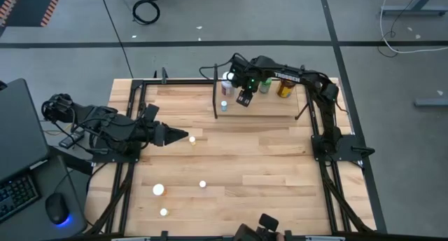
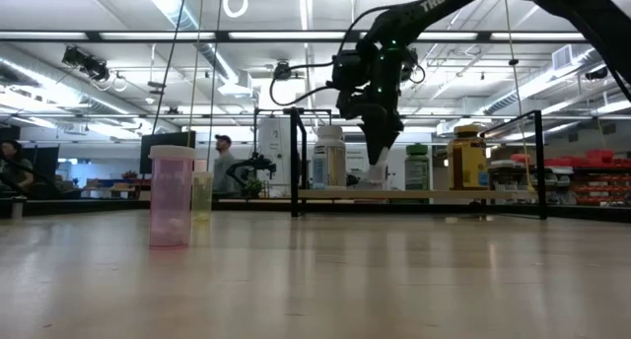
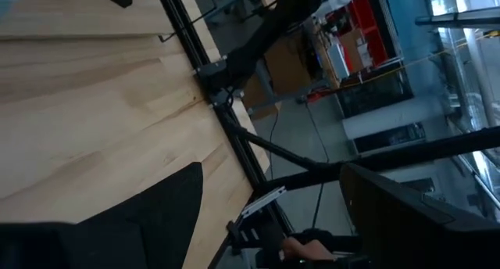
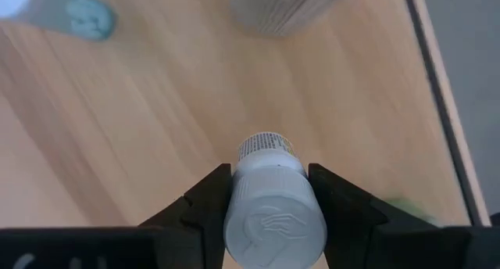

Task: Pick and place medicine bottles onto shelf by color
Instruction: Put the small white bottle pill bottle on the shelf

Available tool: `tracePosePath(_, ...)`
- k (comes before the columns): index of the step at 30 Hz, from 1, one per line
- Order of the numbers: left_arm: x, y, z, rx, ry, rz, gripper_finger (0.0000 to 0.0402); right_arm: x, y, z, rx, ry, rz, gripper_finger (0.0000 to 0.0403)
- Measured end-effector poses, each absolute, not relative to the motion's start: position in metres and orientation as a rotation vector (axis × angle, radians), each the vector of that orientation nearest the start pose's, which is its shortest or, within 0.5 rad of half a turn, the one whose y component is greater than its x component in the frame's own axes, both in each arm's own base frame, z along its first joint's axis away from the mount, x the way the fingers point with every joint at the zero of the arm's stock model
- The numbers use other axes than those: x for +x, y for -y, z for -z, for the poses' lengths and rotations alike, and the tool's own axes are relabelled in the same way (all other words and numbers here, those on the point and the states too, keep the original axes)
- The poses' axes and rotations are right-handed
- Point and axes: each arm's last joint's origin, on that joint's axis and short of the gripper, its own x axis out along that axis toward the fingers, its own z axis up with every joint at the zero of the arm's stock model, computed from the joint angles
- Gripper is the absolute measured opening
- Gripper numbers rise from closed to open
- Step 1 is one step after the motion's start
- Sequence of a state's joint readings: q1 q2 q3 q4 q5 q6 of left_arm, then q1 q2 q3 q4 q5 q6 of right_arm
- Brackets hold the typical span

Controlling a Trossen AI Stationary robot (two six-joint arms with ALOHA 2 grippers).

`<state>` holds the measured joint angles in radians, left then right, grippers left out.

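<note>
The shelf (image 1: 262,108) is a light-wood plank between black posts at the table's far side. On it stand a large white bottle (image 2: 330,157), a green one (image 2: 418,167), a yellow dark-capped one (image 2: 466,157) and a tiny pale one (image 1: 224,106). My right gripper (image 4: 269,175) hangs over the plank, pointing down, shut on a small white bottle (image 4: 273,214). My left gripper (image 3: 273,214) waits open and level above the table's left part, with nothing between its fingers. Small bottles (image 1: 202,184) stand loose on the tabletop. My right gripper pinches the white cap (image 4: 234,222) of the small white bottle between its two fingers, one on either side. The fingers come from above, pointing down. The bottle hangs upright below them, its bottom (image 2: 375,176) close over the plank; whether it touches I cannot tell.
A pink bottle (image 2: 172,196) and a yellowish one (image 2: 201,194) stand on the near tabletop, with more small white ones (image 1: 158,190) near the left front. Black frame rails (image 1: 133,129) run along the table's edges. A person stands in the room beyond.
</note>
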<state>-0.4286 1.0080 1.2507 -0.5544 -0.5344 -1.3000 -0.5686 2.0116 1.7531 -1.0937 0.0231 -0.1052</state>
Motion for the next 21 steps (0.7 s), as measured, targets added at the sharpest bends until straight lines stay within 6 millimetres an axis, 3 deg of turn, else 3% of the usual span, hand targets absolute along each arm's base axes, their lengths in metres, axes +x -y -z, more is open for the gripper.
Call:
tracePosePath(9, 0.18, 0.065, -0.416, -1.167, -0.13, -0.295, 0.0306, 0.333, 0.241, -0.244, 0.246, -1.297, 0.405, 0.0162)
tracePosePath(21, 0.179, 0.064, -0.416, -1.175, -0.103, -0.325, 0.0306, 0.339, 0.25, -0.247, 0.142, -1.204, 0.376, 0.0162)
